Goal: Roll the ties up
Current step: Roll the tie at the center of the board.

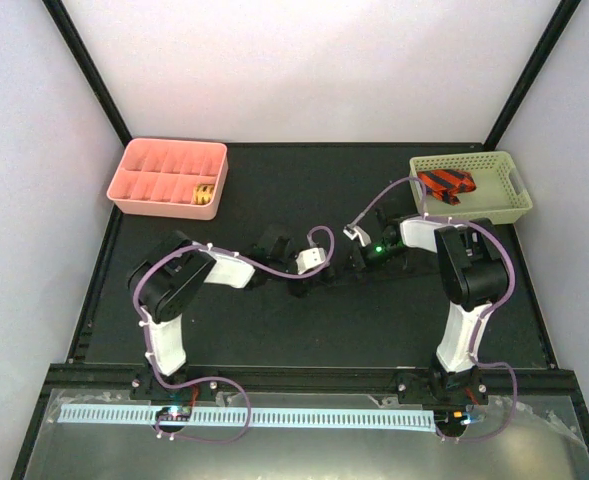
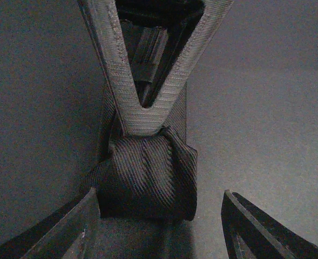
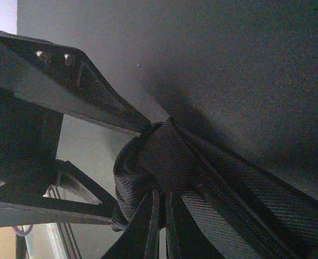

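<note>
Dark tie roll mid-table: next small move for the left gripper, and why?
Probably close the left gripper on the dark diagonally ribbed fabric tie roll. Its fingers stand open either side of the roll, while the right gripper is pinched shut on the roll's far edge. The unrolled tail lies flat beyond, so a second hold would likely let the right gripper release and regrip.

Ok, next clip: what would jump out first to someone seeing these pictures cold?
At the middle of the table, a half-rolled dark tie: the right hand pinches the roll while the left hand sits open around it. Then the colour at the far edge: a pink tray on the left with one rolled yellowish tie, a green basket on the right with a red-and-black striped tie.
</note>
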